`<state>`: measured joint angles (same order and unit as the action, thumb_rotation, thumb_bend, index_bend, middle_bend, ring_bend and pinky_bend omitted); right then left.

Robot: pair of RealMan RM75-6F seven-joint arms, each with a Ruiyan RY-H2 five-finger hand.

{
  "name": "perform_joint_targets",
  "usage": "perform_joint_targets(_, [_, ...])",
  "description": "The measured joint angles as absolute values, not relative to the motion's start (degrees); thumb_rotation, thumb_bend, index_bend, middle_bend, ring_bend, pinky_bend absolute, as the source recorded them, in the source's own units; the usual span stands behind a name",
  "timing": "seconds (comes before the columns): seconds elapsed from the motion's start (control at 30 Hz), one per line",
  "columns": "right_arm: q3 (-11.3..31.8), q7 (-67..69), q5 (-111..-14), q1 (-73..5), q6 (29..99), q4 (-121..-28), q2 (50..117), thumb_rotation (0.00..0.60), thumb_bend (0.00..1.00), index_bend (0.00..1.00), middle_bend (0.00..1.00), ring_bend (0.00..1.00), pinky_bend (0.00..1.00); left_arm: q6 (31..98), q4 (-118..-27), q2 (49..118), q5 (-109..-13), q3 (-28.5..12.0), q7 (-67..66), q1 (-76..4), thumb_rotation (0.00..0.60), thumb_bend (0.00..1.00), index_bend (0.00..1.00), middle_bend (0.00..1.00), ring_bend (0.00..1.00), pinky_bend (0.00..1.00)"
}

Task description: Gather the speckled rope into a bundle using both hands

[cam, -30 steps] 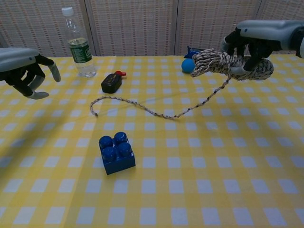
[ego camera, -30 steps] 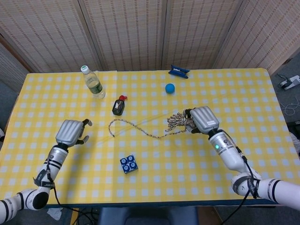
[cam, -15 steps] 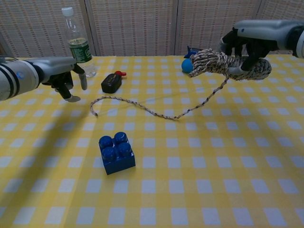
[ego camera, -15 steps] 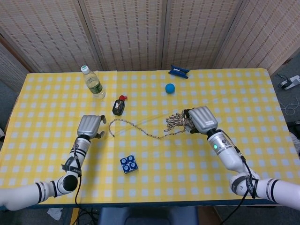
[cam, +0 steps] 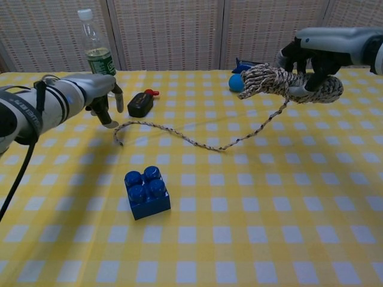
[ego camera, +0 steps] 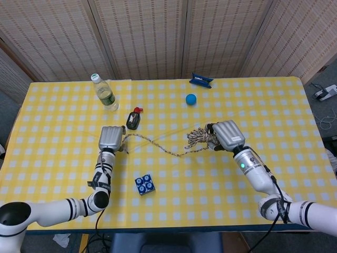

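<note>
Right hand (cam: 311, 63) clamps bundled black-and-white speckled rope (cam: 272, 81), lifted; loose tail trails on yellow checked tablecloth (cam: 251, 203). Left hand (cam: 103, 95), fingers apart, empty, near tail end.

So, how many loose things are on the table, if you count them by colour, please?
Blue: 3 (ball, toy brick, flat clip)
Black with red: 1 (small device)
Clear: 1 (bottle)
Total: 5
</note>
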<state>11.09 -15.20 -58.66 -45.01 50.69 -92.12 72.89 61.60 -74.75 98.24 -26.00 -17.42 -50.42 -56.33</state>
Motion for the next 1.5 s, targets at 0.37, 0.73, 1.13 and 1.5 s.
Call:
perform_joint_targets(0.37, [10.64, -13.37, -59.25, -44.78, 49.77, -91.12, 73.0, 0.6, 0.56, 0.58, 0.56, 0.51, 0.67, 62.71, -70.0, 102.99, -27.23, -16.11, -51.97, -57.33, 0.6, 0.31, 0.45, 0.91, 0.84, 0.91])
perform_joint_targets(0.73, [10.37, -12.55, -59.66, -44.6, 49.46, -90.84, 72.94, 0.6, 0.56, 0.58, 0.56, 0.51, 0.67, 62.81, -65.03, 105.39, -26.43, -15.41, -55.9, -57.69, 0.6, 0.31, 0.45, 0.91, 0.85, 0.91])
perform_joint_targets(1.13, [10.78, -11.77, -59.54, -44.67, 49.43, -90.44, 73.05, 0.6, 0.56, 0.59, 0.56, 0.52, 0.67, 63.35, -63.33, 104.61, -24.56, -15.1, -60.86, -57.13, 0.6, 0.31, 0.46, 0.92, 0.85, 0.91])
perform_joint_targets(1.5, [11.99, -9.75, -58.18, -44.69, 48.94, -89.71, 72.2, 0.6, 0.56, 0.59, 0.56, 0.52, 0.67, 62.37, -67.2, 103.13, -23.92, -18.22, -58.7, -56.86, 0.6, 0.31, 0.5, 0.92, 0.85, 0.91])
